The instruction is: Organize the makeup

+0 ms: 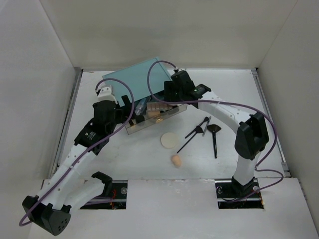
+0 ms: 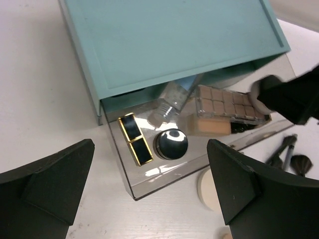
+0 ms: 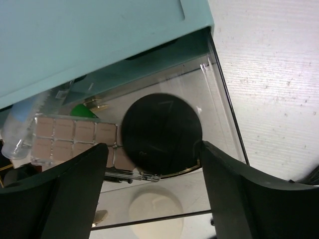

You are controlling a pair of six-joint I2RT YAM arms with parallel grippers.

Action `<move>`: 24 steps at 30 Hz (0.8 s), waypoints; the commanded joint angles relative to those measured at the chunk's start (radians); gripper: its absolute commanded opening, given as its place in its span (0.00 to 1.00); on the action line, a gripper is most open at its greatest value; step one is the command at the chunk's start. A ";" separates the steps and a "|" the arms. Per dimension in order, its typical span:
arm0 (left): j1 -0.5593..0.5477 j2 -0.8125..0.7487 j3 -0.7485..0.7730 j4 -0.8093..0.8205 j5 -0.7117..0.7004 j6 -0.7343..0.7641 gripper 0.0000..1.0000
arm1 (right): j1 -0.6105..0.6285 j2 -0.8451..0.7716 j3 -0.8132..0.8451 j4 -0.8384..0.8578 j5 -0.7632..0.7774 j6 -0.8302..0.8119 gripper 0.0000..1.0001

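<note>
Your right gripper (image 3: 152,147) hangs tilted above the clear drawer (image 3: 194,84), jaws parted loosely around the black round compact (image 3: 162,132), while your left gripper (image 2: 149,149) hovers wide open, empty.

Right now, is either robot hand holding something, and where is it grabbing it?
The left gripper is open and empty. The black round compact sits between the right gripper's fingers, but a gap shows beside it: hold unclear.

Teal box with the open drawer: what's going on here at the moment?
The right gripper hangs over the clear drawer of the teal box, a black round compact between its parted jaws, apparently not gripped. The left gripper hovers open and empty in front. The cream puff, peach sponge and black brushes lie on the table.
</note>
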 commanded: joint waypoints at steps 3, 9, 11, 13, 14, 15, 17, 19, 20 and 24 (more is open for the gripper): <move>-0.040 0.017 0.018 0.081 0.141 0.067 1.00 | 0.001 -0.077 0.063 0.016 0.000 -0.037 0.89; -0.150 0.141 0.096 0.147 0.263 0.113 1.00 | -0.063 -0.269 -0.015 0.051 0.012 -0.026 0.92; -0.219 0.234 0.144 0.178 0.283 0.121 1.00 | -0.121 -0.356 -0.098 0.059 0.022 0.001 0.92; -0.286 0.349 0.202 0.207 0.303 0.122 0.99 | -0.181 -0.422 -0.176 0.059 0.031 0.031 0.91; -0.316 0.410 0.236 0.219 0.322 0.121 0.97 | -0.219 -0.456 -0.221 0.056 0.035 0.047 0.90; -0.339 0.472 0.265 0.231 0.346 0.118 0.94 | -0.259 -0.485 -0.262 0.052 0.038 0.064 0.90; -0.380 0.590 0.325 0.245 0.417 0.115 0.87 | -0.331 -0.539 -0.331 0.038 0.037 0.086 0.88; -0.414 0.711 0.397 0.242 0.466 0.107 0.83 | -0.391 -0.583 -0.383 0.027 0.040 0.091 0.88; -0.440 0.772 0.440 0.239 0.477 0.105 0.79 | -0.416 -0.605 -0.409 0.027 0.042 0.092 0.88; -0.508 1.001 0.616 0.225 0.489 0.121 0.71 | -0.502 -0.662 -0.488 0.036 0.037 0.097 0.88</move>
